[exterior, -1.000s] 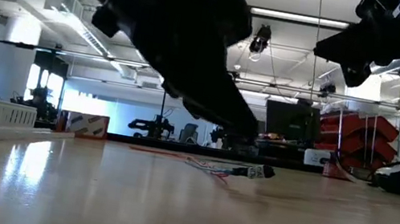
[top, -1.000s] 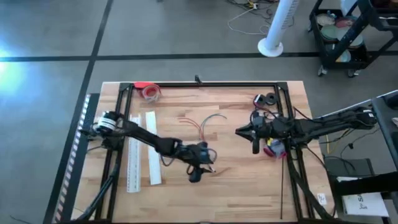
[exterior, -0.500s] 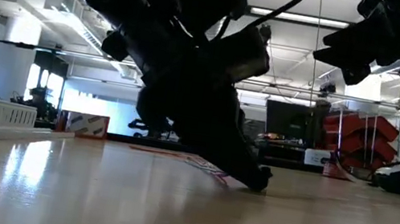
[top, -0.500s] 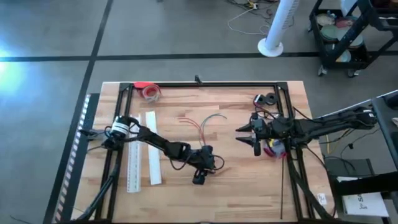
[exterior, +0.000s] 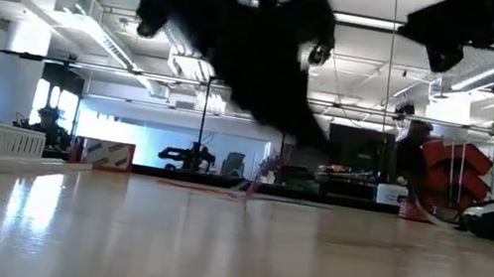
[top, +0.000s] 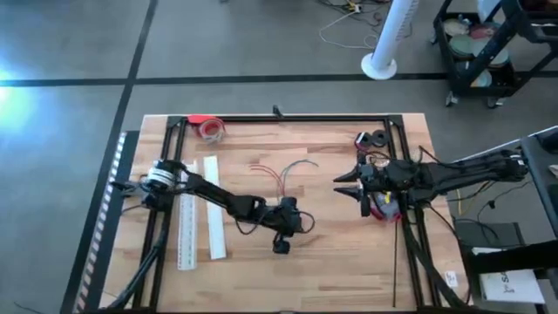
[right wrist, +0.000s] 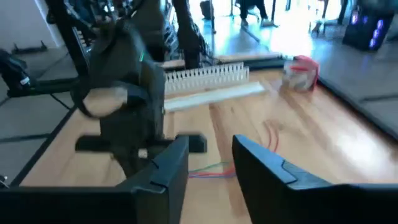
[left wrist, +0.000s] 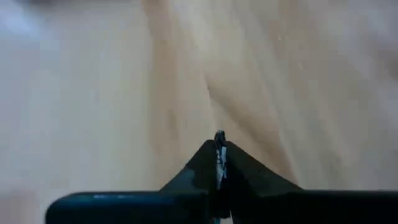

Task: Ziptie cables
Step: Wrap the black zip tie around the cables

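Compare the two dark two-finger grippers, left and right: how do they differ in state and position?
The left gripper is shut, pinching a small pale piece; the right gripper is open and holds nothing. In the high view the left gripper is near the middle of the wooden table, while the right gripper is toward its right side. Both are dark and two-fingered.

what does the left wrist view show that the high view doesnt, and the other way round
Only the left wrist view shows the left gripper shut on something thin and pale, too small to name. Only the high view shows the cables' free ends lying mid-table, the white strips, the red tape roll and the right gripper waiting beside them. Both show the wooden table.
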